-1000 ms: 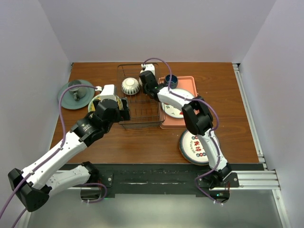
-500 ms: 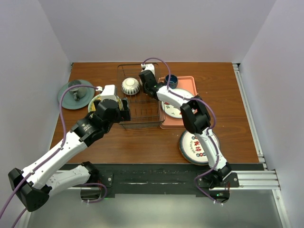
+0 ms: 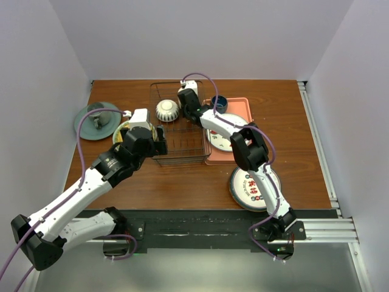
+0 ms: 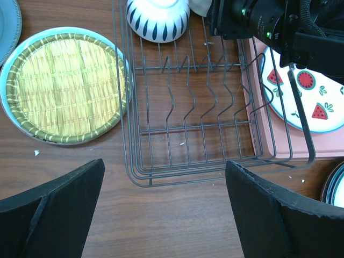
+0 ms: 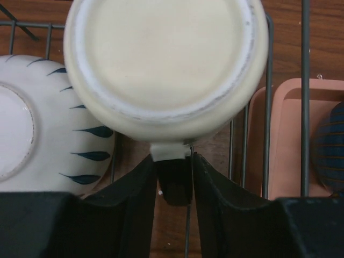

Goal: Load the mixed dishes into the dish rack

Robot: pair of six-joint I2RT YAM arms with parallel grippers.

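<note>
The dish rack (image 3: 178, 159) stands mid-table, and its wires fill the left wrist view (image 4: 183, 134). A cream bowl with dark leaf marks (image 3: 166, 110) lies upside down at its far end (image 5: 32, 134). My right gripper (image 5: 172, 161) is opening around the handle of the cream mug (image 5: 164, 59), bottom-up over the rack's far right corner. My left gripper (image 4: 164, 183) is open and empty above the rack's near edge. The yellow textured plate (image 4: 67, 86) lies on a mint-green plate (image 4: 6, 118) left of the rack.
A pink tray (image 3: 240, 106) right of the rack holds the watermelon plate (image 3: 222, 139) and a dark blue cup (image 3: 219, 103). A dark teal-rimmed plate (image 3: 249, 188) lies near the front right. A grey-green cup with saucer (image 3: 97, 120) sits at the far left.
My right gripper with the mug has edged slightly toward the rack's far end. The left arm has not moved.
</note>
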